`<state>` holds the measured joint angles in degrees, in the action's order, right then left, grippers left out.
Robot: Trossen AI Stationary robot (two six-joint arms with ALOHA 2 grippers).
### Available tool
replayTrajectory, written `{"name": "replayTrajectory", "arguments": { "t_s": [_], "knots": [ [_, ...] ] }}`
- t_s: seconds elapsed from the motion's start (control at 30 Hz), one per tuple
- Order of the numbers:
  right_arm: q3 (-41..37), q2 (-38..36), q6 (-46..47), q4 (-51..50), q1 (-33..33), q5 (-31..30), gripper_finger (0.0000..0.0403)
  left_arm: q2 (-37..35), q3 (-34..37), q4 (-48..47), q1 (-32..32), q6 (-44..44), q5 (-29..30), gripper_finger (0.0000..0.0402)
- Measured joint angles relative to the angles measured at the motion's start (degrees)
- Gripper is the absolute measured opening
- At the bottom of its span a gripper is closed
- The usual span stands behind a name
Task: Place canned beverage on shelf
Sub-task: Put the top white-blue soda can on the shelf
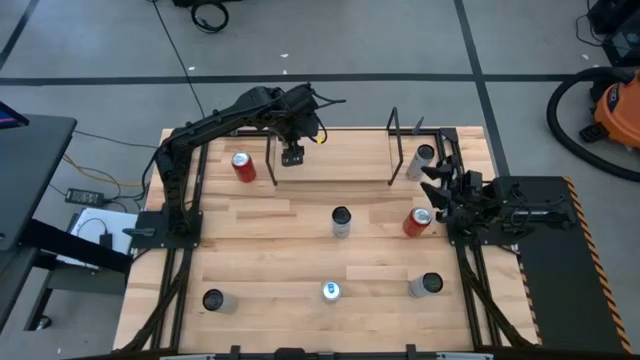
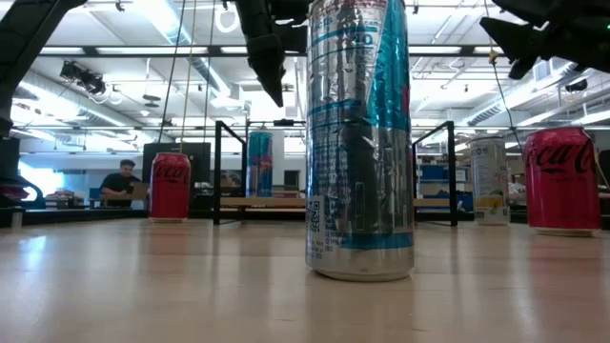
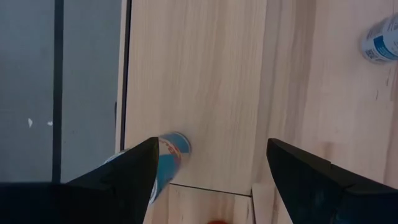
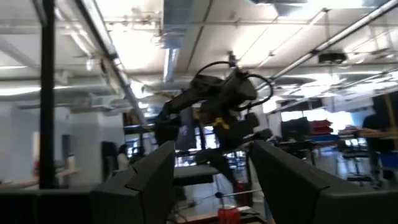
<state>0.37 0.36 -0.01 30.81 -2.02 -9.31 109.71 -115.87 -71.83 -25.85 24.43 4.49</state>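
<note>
Light wood shelf (image 1: 330,160) at upper centre is holding one blue can (image 3: 169,155) beneath the spread, empty left gripper (image 1: 292,157), which should be lifting straight up; right gripper (image 1: 432,180), state indeterminable, is waiting at right.

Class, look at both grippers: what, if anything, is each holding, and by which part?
Nothing is held. The left gripper hangs open above the shelf; the right gripper is open and empty near a red can.
</note>
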Motion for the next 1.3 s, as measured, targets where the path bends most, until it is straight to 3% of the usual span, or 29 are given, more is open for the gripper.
{"name": "replayTrajectory", "arguments": {
  "t_s": [0.33, 0.53, 0.93, 1.3],
  "knots": [
    [0.01, 0.0, -7.74, -4.4, 0.0, 2.05, 0.0334, 0.0, 0.0, -0.34, 0.0, -4.77, -0.02, 0.03],
    [0.01, 0.0, -3.08, -2.58, 0.04, 2.04, 0.0384, 0.0, 0.0, -1.98, 0.0, -6.26, -0.27, 0.03],
    [4.94, 3.59, -4.98, -6.23, 0.0, 1.47, 0.0389, 0.0, 0.0, -4.22, 0.78, -6.85, -2.98, 0.03],
    [15.65, 23.88, -8.04, -8.93, 0.0, 3.95, 0.0386, 0.0, 0.0, -5.11, 1.26, -6.77, -2.94, 0.03]
  ]
}}
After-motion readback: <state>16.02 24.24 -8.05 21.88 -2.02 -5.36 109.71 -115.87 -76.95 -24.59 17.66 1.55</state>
